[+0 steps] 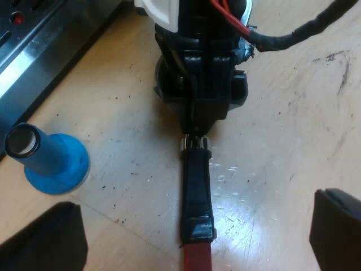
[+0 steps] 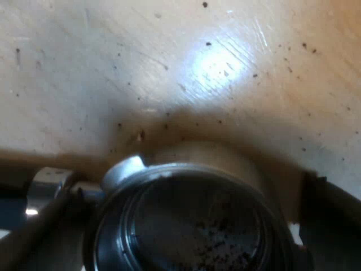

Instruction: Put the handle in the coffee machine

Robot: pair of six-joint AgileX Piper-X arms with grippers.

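The metal holder lies on the wooden table with its dark handle [image 1: 196, 192] running toward me and its red end [image 1: 197, 257] nearest. My left gripper [image 1: 192, 240] is open, one finger [image 1: 45, 240] on each side of the red end, well clear of it. My right gripper [image 1: 197, 84] stands over the holder's basket end and hides it in the left wrist view. The right wrist view looks down into the round metal basket [image 2: 192, 223], close below, with dark coffee specks inside.
A blue tamper [image 1: 53, 164] stands on the table beside the handle, near the espresso machine's metal base [image 1: 39, 45]. Bare wooden tabletop [image 2: 169, 68], dotted with coffee grains, lies beyond the basket.
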